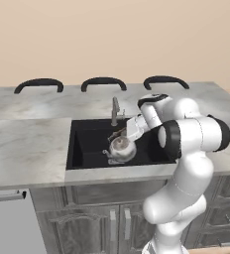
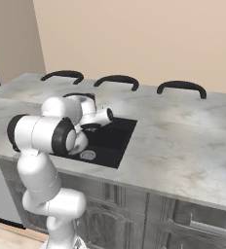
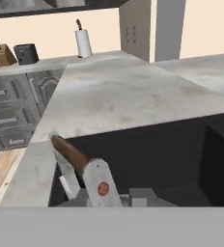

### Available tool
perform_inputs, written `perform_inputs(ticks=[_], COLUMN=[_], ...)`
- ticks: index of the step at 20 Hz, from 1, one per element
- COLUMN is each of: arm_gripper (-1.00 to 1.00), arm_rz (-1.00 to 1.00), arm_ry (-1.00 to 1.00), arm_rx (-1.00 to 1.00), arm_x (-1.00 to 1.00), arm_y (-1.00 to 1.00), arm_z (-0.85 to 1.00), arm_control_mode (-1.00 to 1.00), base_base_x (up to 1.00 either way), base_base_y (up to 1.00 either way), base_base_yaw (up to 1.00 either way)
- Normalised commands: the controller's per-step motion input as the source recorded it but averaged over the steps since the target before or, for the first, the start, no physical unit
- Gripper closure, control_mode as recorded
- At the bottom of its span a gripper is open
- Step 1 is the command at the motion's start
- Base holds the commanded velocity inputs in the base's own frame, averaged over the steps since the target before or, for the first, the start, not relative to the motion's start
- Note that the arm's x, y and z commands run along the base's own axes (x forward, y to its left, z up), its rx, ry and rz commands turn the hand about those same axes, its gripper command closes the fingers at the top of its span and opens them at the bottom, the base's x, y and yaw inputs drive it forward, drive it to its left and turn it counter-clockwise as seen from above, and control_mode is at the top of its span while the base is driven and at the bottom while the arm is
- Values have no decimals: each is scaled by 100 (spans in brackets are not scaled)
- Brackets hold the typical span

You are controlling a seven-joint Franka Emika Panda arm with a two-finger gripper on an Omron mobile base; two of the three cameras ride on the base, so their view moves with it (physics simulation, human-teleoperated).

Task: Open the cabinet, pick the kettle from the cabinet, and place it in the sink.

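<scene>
Kettle (image 1: 121,148) upright inside black sink (image 1: 85,149), just before faucet (image 1: 115,111), gripper (image 1: 123,133) low over brown handle, grip or gap impossible to tell, grey marble counter (image 1: 28,144) around.

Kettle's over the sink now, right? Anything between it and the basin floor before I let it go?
Nothing visible. The kettle hangs inside the sink, at the gripper, with bare black basin around it. The faucet stands behind it at the rim, apart from it. The floor directly under the kettle is hidden.
</scene>
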Motion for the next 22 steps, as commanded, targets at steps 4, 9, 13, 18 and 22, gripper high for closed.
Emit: perform_inputs(ticks=[4,9,13,18,22], arm_gripper=[100,100,100,100,100], arm_rz=[-7,-15,-20,-24,-21], arm_ry=[1,7,8,8,2], arm_rx=[18,21,15,10,3], arm_x=[0,-3,-6,-3,-2], arm_y=[15,8,4,7,12], arm_z=[-7,-3,-4,-3,-8], arm_control_mode=[-100,-100,-100,-100,-100], base_base_x=[0,0,0,0,0], base_base_y=[0,0,0,0,0], base_base_yaw=[0,0,0,0,0])
